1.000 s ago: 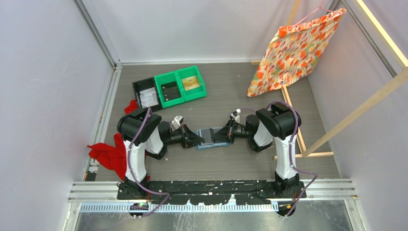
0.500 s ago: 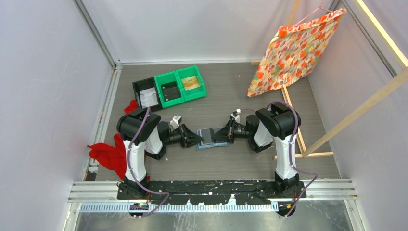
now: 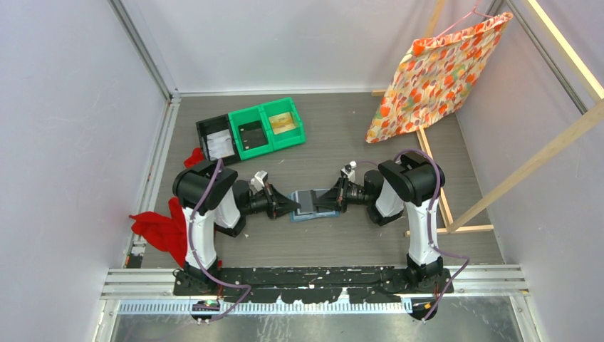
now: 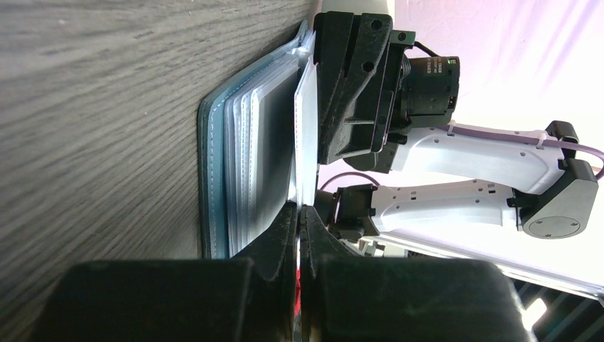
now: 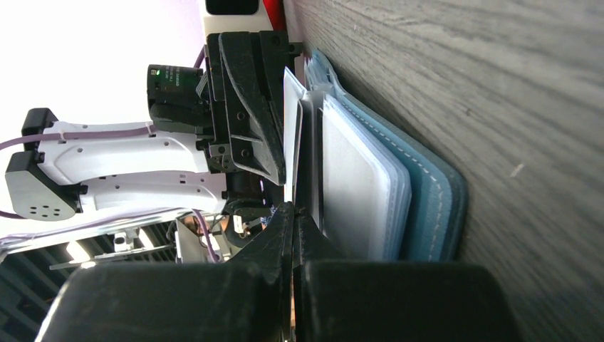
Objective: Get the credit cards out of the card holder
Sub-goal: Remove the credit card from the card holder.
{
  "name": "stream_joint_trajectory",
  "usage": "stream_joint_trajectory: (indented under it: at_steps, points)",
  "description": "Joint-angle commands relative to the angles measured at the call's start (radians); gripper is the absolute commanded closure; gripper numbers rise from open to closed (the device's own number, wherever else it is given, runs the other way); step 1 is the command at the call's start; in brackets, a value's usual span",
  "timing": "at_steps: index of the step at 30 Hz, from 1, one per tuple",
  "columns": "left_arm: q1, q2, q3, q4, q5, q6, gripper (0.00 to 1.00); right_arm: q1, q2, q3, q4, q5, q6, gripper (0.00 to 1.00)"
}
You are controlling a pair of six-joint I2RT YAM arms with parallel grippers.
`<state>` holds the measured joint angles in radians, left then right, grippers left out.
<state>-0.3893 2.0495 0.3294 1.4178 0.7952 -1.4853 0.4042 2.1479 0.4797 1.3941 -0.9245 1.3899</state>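
Note:
The light-blue card holder (image 3: 313, 214) lies open on the table between my two grippers, a dark grey face (image 3: 308, 198) on top. In the left wrist view the holder (image 4: 210, 178) shows stacked clear sleeves and a thin pale sheet (image 4: 306, 128) lifted off the stack. My left gripper (image 4: 299, 210) is shut on this sheet's near edge. My right gripper (image 5: 293, 208) is shut on the same pale sheet (image 5: 292, 128) from the opposite end, beside the holder (image 5: 434, 199). I cannot tell whether the sheet is a card or a sleeve.
Two green bins (image 3: 276, 142) stand at the back left, one with a dark card (image 3: 251, 133), one with a gold item (image 3: 283, 122). A black tray (image 3: 206, 132) holds a pale card (image 3: 220, 144). Red cloth (image 3: 160, 228) lies left. A patterned cloth (image 3: 427, 75) hangs on a wooden frame (image 3: 434, 178) at right.

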Motion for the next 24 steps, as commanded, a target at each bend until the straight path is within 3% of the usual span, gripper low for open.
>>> stream_joint_trajectory:
  at_steps: [1,16,24]
  points:
    - [0.01,-0.009,-0.022,0.013,-0.024,0.009,0.99,-0.005,0.041,-0.012,-0.078,0.013,0.053,0.99]
    - [0.023,-0.012,-0.036,0.013,-0.017,0.016,0.99,-0.034,0.017,-0.078,-0.1,0.027,0.003,0.99]
    - [0.04,-0.007,-0.048,0.013,-0.002,0.025,0.99,-0.07,-0.095,-0.107,-0.28,0.017,-0.123,0.99]
